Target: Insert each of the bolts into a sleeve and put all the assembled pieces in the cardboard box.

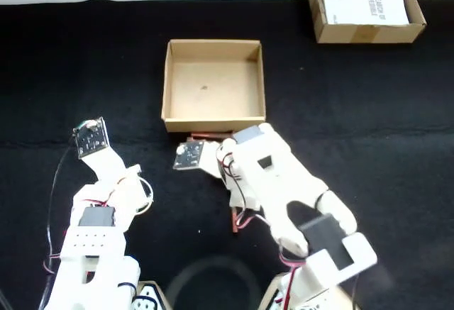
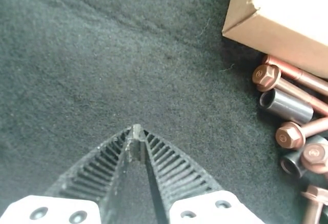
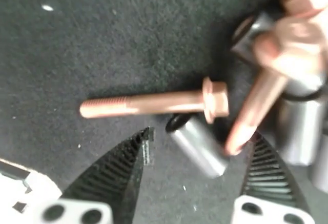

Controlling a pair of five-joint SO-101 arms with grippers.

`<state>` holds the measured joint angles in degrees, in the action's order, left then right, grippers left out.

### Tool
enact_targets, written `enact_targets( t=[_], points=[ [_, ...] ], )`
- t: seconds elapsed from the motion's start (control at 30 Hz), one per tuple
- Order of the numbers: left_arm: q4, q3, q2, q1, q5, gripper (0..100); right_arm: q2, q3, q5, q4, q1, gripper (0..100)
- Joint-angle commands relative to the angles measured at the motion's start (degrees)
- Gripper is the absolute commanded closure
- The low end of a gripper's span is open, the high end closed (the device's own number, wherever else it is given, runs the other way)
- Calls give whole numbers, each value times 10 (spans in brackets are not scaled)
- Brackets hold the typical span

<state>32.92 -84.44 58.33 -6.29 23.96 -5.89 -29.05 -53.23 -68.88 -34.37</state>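
Centre frame from above, below the cardboard box [image 1: 213, 122], the right gripper [image 3: 202, 137] gapes empty around a stiff, probably slippery sleeve [image 3: 199, 146], best pinched mid-barrel; left gripper [image 2: 136, 134] closed, empty.

From above, my white plastic right arm [image 1: 284, 182] hid most of the copper-coloured flanged bolts [image 1: 235, 221]; by my right wrist, one bolt [image 3: 266, 80] was blurred.

Left arm [image 1: 99, 211]: bent back on its own side, wrist angled forward.
Left tool [image 2: 136, 143]: fingers pressed together, tips touching.
Right arm [image 1: 284, 182]: stretched forward and inward toward the middle.
Right tool [image 3: 202, 144]: fingers spread wide apart.
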Motion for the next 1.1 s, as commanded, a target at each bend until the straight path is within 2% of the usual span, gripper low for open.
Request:
enact_targets(
  t=[0.0,0.17,0.33,0.5,0.83,1.07],
  points=[
    [-11,4,-2,-7,-4,991,-37,0,-2,6,6,735],
    [-11,3,-2,-7,-4,991,-86,4,-6,36,17,771],
    [-11,3,-2,-7,-4,991,-93,18,-8,15,18,990],
    [-11,3,-2,-6,-4,991,-88,28,-7,-22,45,991],
    [-11,1,-2,-4,-4,991,-10,187,-2,-184,69,991],
    [-11,1,-2,-3,-4,991,60,220,-2,-211,70,991]
  ],
)
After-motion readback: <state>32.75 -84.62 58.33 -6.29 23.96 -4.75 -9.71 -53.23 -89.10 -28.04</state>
